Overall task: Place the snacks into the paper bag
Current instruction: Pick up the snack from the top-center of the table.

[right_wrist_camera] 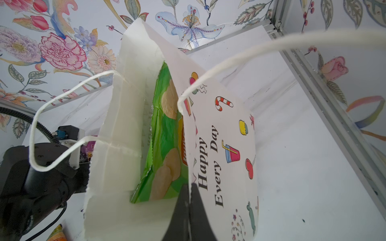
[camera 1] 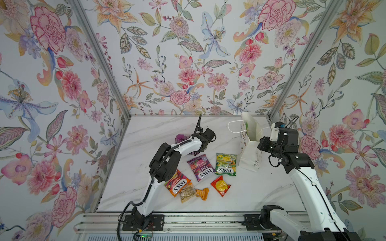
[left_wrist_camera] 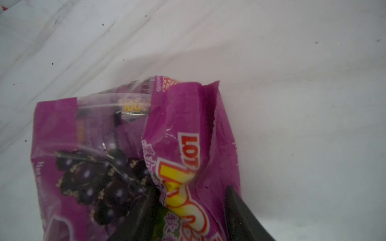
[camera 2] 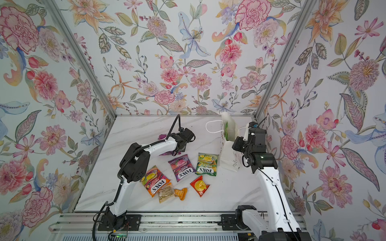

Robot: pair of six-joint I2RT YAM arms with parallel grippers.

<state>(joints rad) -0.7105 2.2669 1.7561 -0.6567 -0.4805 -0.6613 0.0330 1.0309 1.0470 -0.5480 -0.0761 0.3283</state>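
Both grippers are at work: the left gripper (left_wrist_camera: 191, 189) is closing on a bunched fold of the glossy purple grape pack (left_wrist_camera: 94, 129), down at the white marbled tabletop (left_wrist_camera: 292, 83) and well apart from the bag. The right gripper (right_wrist_camera: 190, 187) clamps the printed wall of the tall white paper bag (right_wrist_camera: 229, 187), holding its mouth open. One snack, the green chips bag (right_wrist_camera: 165, 146), is inside. Six lie loose in front: orange FOX'S bag (camera 1: 177, 185), purple FOX'S bag (camera 1: 201, 168), green FOX'S bag (camera 1: 226, 164), red-orange sachet (camera 1: 220, 185), a clear-wrapped tan bar and a small orange-wrapped one (camera 1: 202, 194).
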